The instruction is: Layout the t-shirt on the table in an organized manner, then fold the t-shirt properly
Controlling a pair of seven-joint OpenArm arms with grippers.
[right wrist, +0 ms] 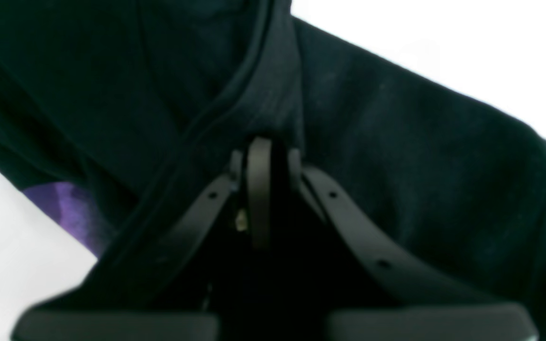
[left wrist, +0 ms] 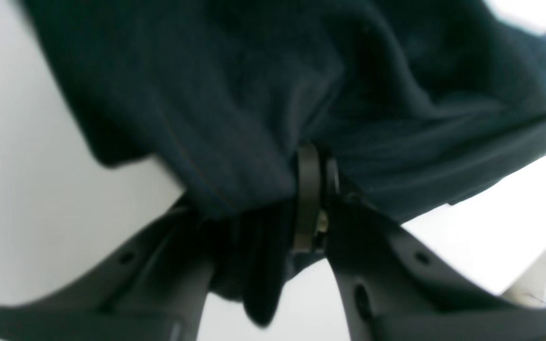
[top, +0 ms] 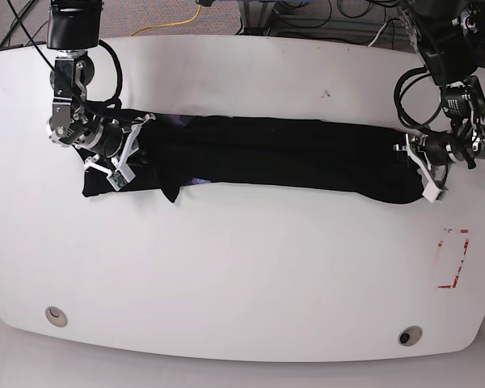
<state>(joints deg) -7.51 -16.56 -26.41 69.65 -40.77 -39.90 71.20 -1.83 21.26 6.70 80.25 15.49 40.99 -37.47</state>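
The black t-shirt (top: 267,162) lies stretched into a long band across the white table (top: 242,275), pulled taut between both arms. My left gripper (top: 419,168) is at the shirt's right end in the base view. In the left wrist view it (left wrist: 314,163) is shut on a bunched fold of the shirt (left wrist: 254,94). My right gripper (top: 129,158) is at the shirt's left end. In the right wrist view it (right wrist: 261,149) is shut on the fabric (right wrist: 396,166) beside a seam. A purple patch (right wrist: 69,208) shows at the cloth's edge.
Red tape corner marks (top: 453,259) sit at the right front of the table. Two round grommet holes (top: 56,315) (top: 410,335) are near the front edge. Cables (top: 307,16) run behind the table's back edge.
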